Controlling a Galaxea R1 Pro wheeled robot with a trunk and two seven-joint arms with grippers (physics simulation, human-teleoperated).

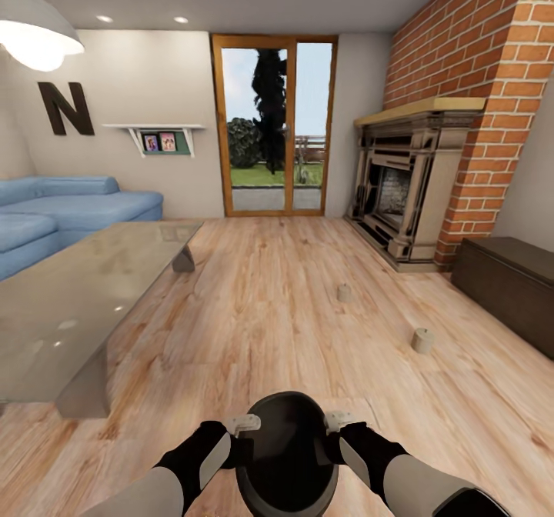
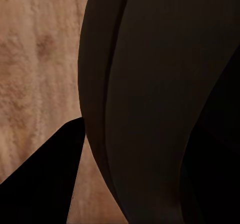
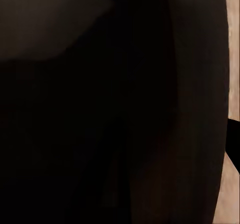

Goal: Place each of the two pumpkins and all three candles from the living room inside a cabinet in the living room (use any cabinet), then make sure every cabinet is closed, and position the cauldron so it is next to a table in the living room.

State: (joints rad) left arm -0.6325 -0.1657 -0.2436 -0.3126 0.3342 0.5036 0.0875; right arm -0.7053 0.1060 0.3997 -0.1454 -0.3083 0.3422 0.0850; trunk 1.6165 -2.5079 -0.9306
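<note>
1. Your left gripper [image 1: 245, 425] and right gripper [image 1: 336, 421] press pale fingers against opposite sides of the cauldron [image 1: 287, 455], which sits between them low in the head view; they look clamped on its rim, but whether the jaws are truly closed you cannot tell from these pictures.
2. The wooden floor [image 1: 254, 325] is warm plank, grainy and matte, running to the glass door [image 1: 275, 125] at the far wall.
3. The brick chimney wall [image 1: 469, 48] stands at the right, rough red brick over a carved fireplace [image 1: 404, 186] with a pale mantel.
4. The table [image 1: 69, 301] lies at your left: a glossy glass slab on blocky grey legs, near the cauldron but apart from it.
5. The blue sofa [image 1: 61, 209] sits behind the table, soft and rounded.
6. The cabinet [image 1: 512, 282] is the low dark-brown box along the right wall, its fronts flat and shut as far as shown.
7. The cauldron itself is matte black, round, with an open dark mouth. The left wrist view gives its curved flank [image 2: 150, 104] against floor grain; the right wrist view shows mostly black wall [image 3: 110, 124].
8. Two candles, stubby beige cylinders, stand on the floor: one nearer the cabinet [image 1: 422, 340], one farther back [image 1: 344, 292], well apart.
</note>
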